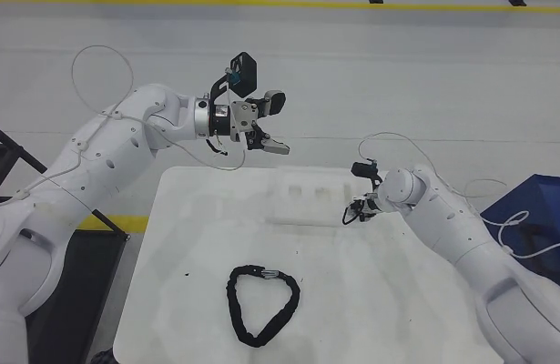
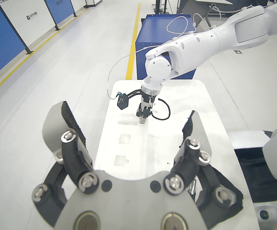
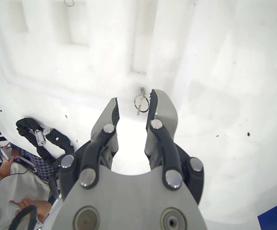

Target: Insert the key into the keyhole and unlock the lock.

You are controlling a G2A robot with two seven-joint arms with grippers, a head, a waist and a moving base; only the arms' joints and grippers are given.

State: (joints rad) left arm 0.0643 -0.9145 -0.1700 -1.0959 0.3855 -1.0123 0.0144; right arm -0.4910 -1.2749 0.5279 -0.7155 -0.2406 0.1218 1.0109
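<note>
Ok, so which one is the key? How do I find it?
On the white table, find the right pincer, away from the black chain lock. The key lies flat right by its open tips: a thin silver blade on a wire ring, unlike the bare ring in a square dent nearby.

Bright even light, faint shadows, glare on table (image 1: pixel 389 291), wrist views fisheye-curved

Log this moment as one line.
right gripper: open, low over key, not yet gripped | left gripper: open, empty, raised beyond table far edge | lock: looped, lying near robot-side edge
</note>
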